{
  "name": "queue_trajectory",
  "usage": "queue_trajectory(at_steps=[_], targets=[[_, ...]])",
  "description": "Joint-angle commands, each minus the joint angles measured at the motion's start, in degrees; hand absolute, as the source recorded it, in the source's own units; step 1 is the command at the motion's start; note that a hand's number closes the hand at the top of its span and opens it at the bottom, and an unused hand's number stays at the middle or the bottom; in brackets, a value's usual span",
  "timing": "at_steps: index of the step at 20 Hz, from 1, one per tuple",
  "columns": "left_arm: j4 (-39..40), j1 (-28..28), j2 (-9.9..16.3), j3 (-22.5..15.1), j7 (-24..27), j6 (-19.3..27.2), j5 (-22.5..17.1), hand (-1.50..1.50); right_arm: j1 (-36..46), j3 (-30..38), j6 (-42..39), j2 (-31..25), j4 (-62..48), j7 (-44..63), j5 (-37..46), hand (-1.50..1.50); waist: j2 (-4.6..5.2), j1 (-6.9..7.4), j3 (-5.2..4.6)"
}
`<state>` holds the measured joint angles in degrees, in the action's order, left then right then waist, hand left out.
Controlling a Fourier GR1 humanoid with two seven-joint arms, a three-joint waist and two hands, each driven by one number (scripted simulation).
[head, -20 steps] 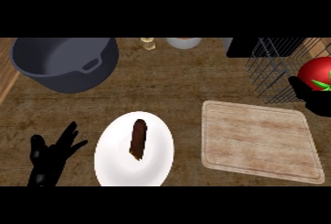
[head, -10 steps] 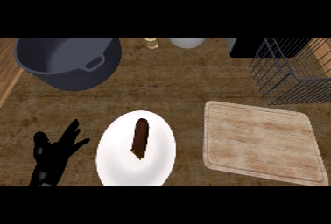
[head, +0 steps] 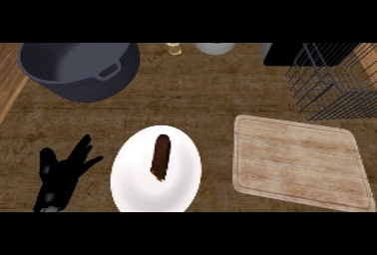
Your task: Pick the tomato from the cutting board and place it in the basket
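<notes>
— What's the left hand (head: pixel 63 172) doing?
— Resting near the left, fingers spread straight, holding nothing, beside the white plate (head: pixel 132 184) with its brown sausage (head: pixel 160 158).
— And the tomato?
— I can't see it. The cutting board (head: pixel 298 162) lies bare on the right; the wire basket (head: pixel 331 82) stands beyond it, the grey pot (head: pixel 77 67) far left.

l hand (head: pixel 63 174) fingers spread, bare cutting board (head: pixel 298 162), basket (head: pixel 335 79)
</notes>
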<state>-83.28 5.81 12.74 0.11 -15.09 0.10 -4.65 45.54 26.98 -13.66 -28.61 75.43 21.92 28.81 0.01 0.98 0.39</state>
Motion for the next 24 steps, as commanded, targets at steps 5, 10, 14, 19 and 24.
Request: queue_trajectory(at_steps=[5,10,14,19,24], targets=[[1.6,0.32,-0.98,-1.02,-2.14,0.0,1.13,0.0,1.99,5.66,4.3,-0.05,-16.54,-8.86,-6.12,1.5,0.3,-0.2,-0.35],[-1.9,3.99,-0.49,-0.98,-3.01,-1.33,0.6,0.0,1.45,6.07,6.49,-3.06,-26.15,-17.37,-5.88,1.5,0.29,0.18,-0.32],[2.69,1.55,-0.81,0.78,0.42,-1.35,0.89,0.0,1.05,4.62,8.79,-2.62,-30.06,-20.82,-5.54,1.5,0.24,-0.18,-0.37],[2.12,0.02,-0.22,1.08,-2.48,-1.23,0.5,0.0,1.72,0.76,12.56,-10.04,-35.44,-20.15,3.88,1.5,0.52,0.23,-0.35],[2.23,-0.8,-2.01,-0.11,-3.03,-0.17,1.65,0.0,-1.81,0.84,13.34,-12.24,-39.5,-31.33,3.68,-1.5,0.36,-0.28,-0.32]])
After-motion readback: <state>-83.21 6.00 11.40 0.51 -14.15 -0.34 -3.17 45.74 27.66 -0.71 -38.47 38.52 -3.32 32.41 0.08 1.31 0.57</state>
